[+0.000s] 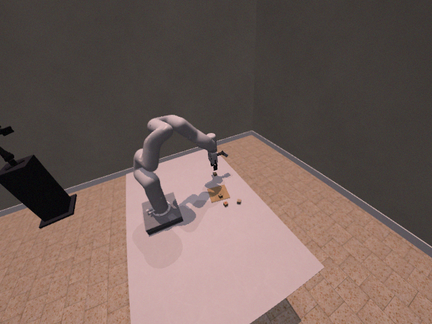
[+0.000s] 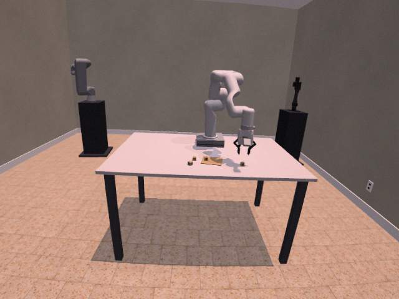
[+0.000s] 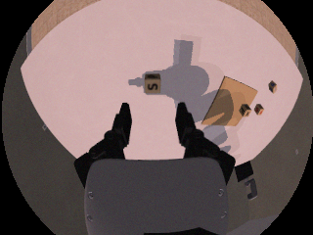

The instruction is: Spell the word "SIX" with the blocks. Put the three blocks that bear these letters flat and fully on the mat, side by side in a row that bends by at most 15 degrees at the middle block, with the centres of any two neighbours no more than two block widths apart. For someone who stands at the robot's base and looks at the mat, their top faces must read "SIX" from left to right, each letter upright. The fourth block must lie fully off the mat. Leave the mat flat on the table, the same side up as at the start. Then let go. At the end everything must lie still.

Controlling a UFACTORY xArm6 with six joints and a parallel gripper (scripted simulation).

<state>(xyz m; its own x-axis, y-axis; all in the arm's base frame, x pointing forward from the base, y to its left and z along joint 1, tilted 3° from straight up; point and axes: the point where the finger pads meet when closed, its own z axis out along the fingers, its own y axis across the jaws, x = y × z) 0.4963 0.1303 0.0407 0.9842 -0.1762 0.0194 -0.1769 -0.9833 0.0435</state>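
Note:
My gripper [image 1: 214,167] hangs above the table with its fingers partly open and nothing between them; it also shows in the exterior view [image 2: 244,151] and in the wrist view [image 3: 153,110]. A small wooden block marked S [image 3: 153,82] [image 1: 214,173] [image 2: 242,163] lies on the table right below it, off the mat. The tan mat [image 1: 219,192] [image 2: 211,160] [image 3: 229,101] lies flat, with one block [image 1: 220,196] [image 2: 205,158] on it. Two more blocks [image 1: 225,203] [image 1: 239,201] lie on the table just beyond the mat. Their letters are too small to read.
The arm's base plate [image 1: 162,216] stands on the white table close to the mat. Black pedestals stand on the floor to the sides, one with another arm [image 2: 92,127] and one with a black robot arm [image 2: 290,131].

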